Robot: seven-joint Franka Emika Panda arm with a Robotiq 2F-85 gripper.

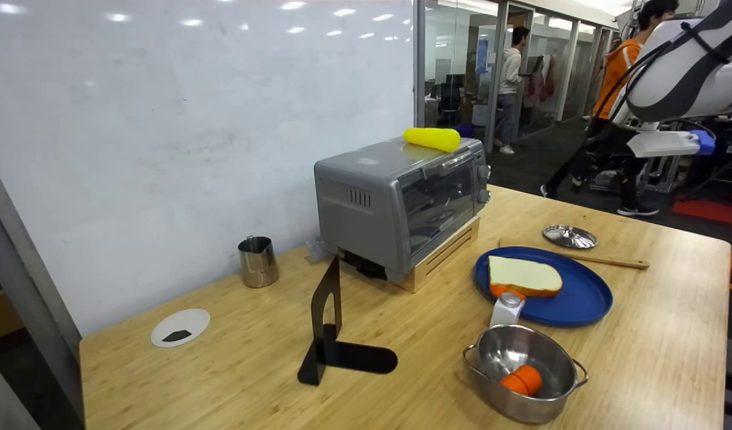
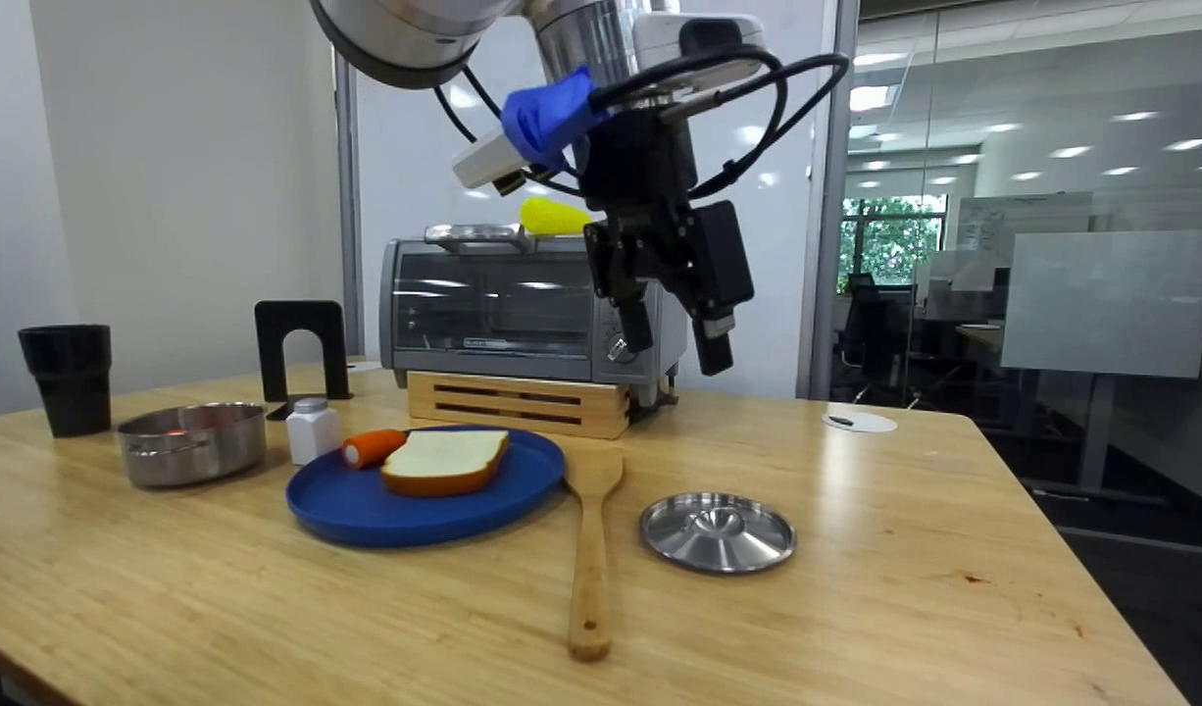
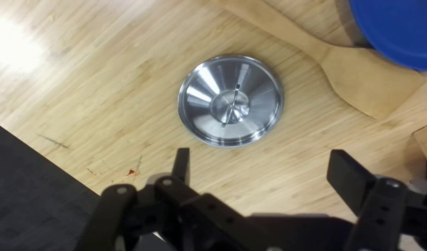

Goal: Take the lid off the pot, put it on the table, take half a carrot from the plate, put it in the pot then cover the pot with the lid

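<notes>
The lid (image 2: pixel 719 532) lies flat, knob side up, on the bare wooden table (image 2: pixel 856 637); the wrist view has the lid (image 3: pixel 231 101) just beyond the fingertips. Above the table, higher than the lid and apart from it, my gripper (image 2: pixel 676 340) stands wide open, with only tabletop showing between its fingers (image 3: pixel 349 181). The pot (image 1: pixel 539 412) is uncovered, and an orange half carrot (image 1: pixel 522 380) rests inside it. Another orange carrot piece (image 2: pixel 371 448) sits on the blue plate (image 2: pixel 395 520), beside a bread slice (image 2: pixel 449 459).
Between plate and lid lies a wooden spatula (image 2: pixel 591 549). A white shaker (image 2: pixel 313 436) stands between pot and plate. Behind are a toaster oven (image 2: pixel 498 314) on a wooden stand and a black bookend (image 1: pixel 327 334). A black cup (image 2: pixel 67 378) stands past the pot.
</notes>
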